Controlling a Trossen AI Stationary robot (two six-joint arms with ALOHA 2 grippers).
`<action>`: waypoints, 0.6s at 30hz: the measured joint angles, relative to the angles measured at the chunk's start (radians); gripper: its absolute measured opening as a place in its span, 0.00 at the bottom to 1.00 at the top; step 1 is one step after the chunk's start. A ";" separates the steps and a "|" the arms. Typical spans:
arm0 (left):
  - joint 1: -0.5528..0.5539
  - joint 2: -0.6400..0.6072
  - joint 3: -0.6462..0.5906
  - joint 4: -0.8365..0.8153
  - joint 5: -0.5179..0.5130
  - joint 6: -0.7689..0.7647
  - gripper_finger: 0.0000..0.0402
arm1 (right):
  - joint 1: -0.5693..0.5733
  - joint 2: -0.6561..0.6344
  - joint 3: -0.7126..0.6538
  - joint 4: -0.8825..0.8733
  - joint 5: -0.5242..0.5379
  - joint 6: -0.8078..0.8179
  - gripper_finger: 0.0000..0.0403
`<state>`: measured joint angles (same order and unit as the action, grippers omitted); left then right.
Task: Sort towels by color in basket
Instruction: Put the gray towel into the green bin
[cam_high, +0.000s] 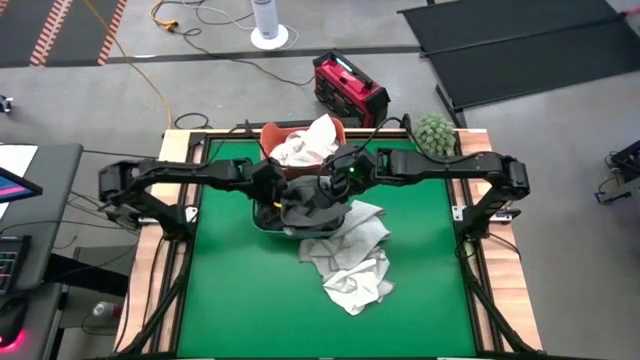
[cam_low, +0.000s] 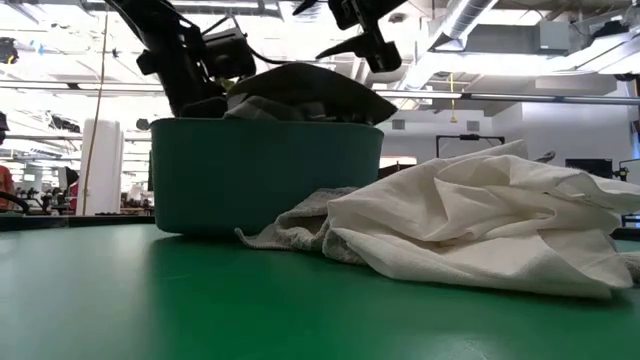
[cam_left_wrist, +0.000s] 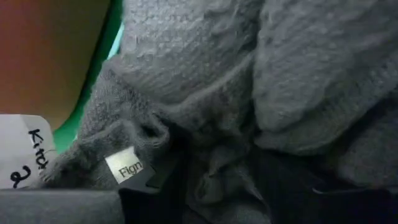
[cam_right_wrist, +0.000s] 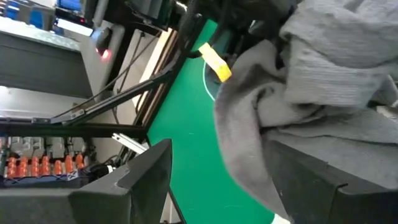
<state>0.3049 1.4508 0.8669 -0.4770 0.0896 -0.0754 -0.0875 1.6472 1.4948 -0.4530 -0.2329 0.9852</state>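
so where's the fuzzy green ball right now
In the high view the fuzzy green ball sits at the table's far right corner, beside the right arm, apart from the towels.

A small white tag (cam_left_wrist: 122, 168) on the dark grey towel (cam_left_wrist: 249, 81) reads "Fign".

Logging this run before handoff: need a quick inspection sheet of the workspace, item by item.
Surface: green mat, wooden border.
Job's things: dark grey towel heaped over the teal tub; white towel in the rust-orange tub behind; pale towels piled loose on the mat in front.
Clutter: fuzzy green ball at the far right corner.
Grippers: left gripper pressed into the dark grey towel; right gripper above the teal tub, open, with no cloth on its fingers.
Cables: orange and black cords on the floor behind the table.
Surroundings: red case, white fan base, desk edge at left.
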 joint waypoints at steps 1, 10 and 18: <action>0.000 -0.008 0.000 -0.001 0.002 -0.001 0.41 | 0.000 -0.001 0.000 -0.002 0.000 0.000 0.71; -0.002 -0.261 -0.005 -0.078 0.023 -0.025 0.42 | 0.000 0.001 0.000 -0.078 -0.004 -0.052 0.71; -0.003 -0.464 -0.005 -0.133 0.004 -0.036 0.42 | 0.035 0.043 0.001 0.179 -0.022 0.012 0.71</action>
<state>0.3023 0.9872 0.8619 -0.6096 0.0939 -0.1116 -0.0525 1.6903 1.4960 -0.2744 -0.2552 0.9973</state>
